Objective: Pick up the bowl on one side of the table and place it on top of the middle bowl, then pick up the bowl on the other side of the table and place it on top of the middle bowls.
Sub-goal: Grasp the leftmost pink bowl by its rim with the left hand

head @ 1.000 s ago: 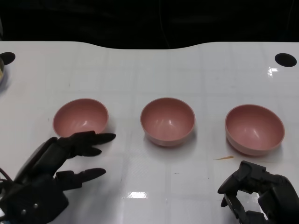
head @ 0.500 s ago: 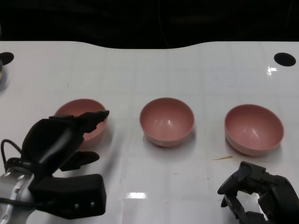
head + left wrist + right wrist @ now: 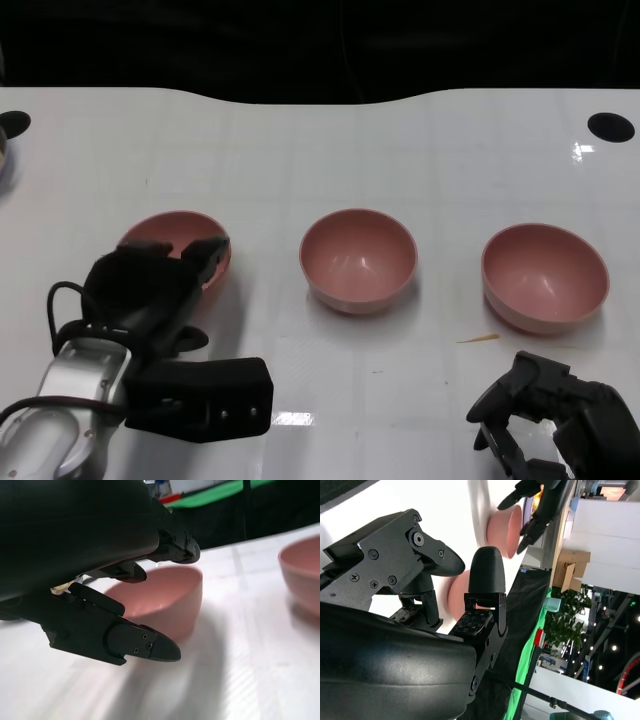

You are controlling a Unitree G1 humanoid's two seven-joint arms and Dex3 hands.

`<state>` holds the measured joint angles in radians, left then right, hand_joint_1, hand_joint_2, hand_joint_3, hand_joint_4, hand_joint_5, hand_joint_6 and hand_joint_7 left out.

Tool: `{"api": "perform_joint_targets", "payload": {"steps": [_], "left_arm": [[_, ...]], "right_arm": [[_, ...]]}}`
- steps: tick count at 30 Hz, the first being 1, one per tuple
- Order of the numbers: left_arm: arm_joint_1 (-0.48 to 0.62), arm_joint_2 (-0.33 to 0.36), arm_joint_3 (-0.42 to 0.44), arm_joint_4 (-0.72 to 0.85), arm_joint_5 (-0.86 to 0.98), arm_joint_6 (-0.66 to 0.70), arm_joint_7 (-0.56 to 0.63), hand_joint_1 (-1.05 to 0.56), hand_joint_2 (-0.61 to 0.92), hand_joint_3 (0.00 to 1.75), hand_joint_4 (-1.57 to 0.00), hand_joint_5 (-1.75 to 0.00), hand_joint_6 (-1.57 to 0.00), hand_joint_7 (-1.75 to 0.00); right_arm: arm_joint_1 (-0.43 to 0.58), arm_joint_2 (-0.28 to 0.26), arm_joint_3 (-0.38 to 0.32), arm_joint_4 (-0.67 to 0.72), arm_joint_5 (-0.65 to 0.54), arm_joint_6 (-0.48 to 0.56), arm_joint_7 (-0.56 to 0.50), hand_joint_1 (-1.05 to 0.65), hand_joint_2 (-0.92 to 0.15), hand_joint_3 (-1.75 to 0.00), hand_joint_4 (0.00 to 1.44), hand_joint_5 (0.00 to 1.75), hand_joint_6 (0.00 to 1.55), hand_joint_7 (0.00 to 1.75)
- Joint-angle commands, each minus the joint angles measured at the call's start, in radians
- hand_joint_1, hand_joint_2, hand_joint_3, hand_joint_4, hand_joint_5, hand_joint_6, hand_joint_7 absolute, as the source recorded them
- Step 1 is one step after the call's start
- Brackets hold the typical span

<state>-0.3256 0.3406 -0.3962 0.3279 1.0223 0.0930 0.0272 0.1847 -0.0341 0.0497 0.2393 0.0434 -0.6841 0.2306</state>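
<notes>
- Three pink, round, glossy plastic bowls are sitting in a row on the white table point(image 3: 300, 150), well apart from one another and upright: the left bowl point(image 3: 165, 232), the middle bowl point(image 3: 358, 259) and the right bowl point(image 3: 545, 276).
- The left hand point(image 3: 150, 285) is reaching over the near rim of the left bowl. In the left wrist view, upper fingers point(image 3: 172, 550) are lying above the rim and a lower finger is lying outside the wall of the left bowl point(image 3: 160, 600). Whether the fingers are pressing on the bowl cannot be told; no firm grasp is showing.
- The right hand point(image 3: 555, 415) is hovering still near the table's front edge, short of the right bowl, fingers curled inward and holding nothing.
- A thin tan sliver point(image 3: 478, 339) is lying on the table just in front of the right bowl.
</notes>
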Motion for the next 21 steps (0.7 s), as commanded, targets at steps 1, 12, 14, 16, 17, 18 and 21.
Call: {"api": "perform_joint_targets", "payload": {"steps": [1,12,14,16,17,18,21], "left_arm": [[-0.047,-0.006,-0.031,0.048,0.019,0.067,-0.037,-0.54,0.92,0.18,-0.46,-0.06,-0.29,-0.02],[-0.166,-0.06,-0.122,0.248,0.018,0.185,-0.053,-0.54,0.92,0.17,-0.74,-0.17,-0.39,-0.04],[-0.181,-0.069,-0.128,0.283,0.012,0.186,-0.033,-0.51,0.92,0.17,-0.74,-0.38,-0.4,-0.02],[-0.194,-0.071,-0.136,0.321,0.008,0.163,0.011,-0.45,0.92,0.14,-0.64,-0.84,-0.52,-0.03],[-0.2,-0.069,-0.142,0.339,0.006,0.146,0.039,-0.44,0.92,0.13,-0.64,-0.93,-0.57,-0.04],[-0.206,-0.065,-0.144,0.362,-0.002,0.118,0.08,-0.41,0.92,0.12,-0.67,-1.01,-0.64,-0.07],[-0.221,-0.058,-0.136,0.441,-0.047,0.01,0.219,-0.34,0.92,0.15,-0.72,-1.54,-1.02,-0.15]], "right_arm": [[0.006,-0.01,-0.001,-0.017,0.015,-0.007,0.006,-0.08,-0.53,-1.06,0.72,1.48,0.77,1.2],[0.005,-0.009,-0.002,-0.021,0.004,-0.009,-0.003,-0.1,-0.52,-1.07,0.72,1.48,0.76,1.24],[0.004,-0.009,-0.002,-0.021,0.005,-0.007,-0.002,-0.11,-0.52,-1.07,0.72,1.48,0.76,1.24],[0.003,-0.009,-0.002,-0.021,0.005,-0.006,-0.003,-0.11,-0.52,-1.07,0.73,1.48,0.76,1.23],[0.002,-0.008,-0.002,-0.021,0.007,-0.003,-0.002,-0.11,-0.52,-1.07,0.73,1.47,0.76,1.23],[0.003,-0.007,-0.002,-0.024,0.008,0.003,-0.003,-0.11,-0.51,-1.07,0.73,1.47,0.77,1.23],[0.003,-0.006,-0.001,-0.025,0.008,0.004,-0.003,-0.11,-0.51,-1.07,0.72,1.47,0.77,1.23]]}}
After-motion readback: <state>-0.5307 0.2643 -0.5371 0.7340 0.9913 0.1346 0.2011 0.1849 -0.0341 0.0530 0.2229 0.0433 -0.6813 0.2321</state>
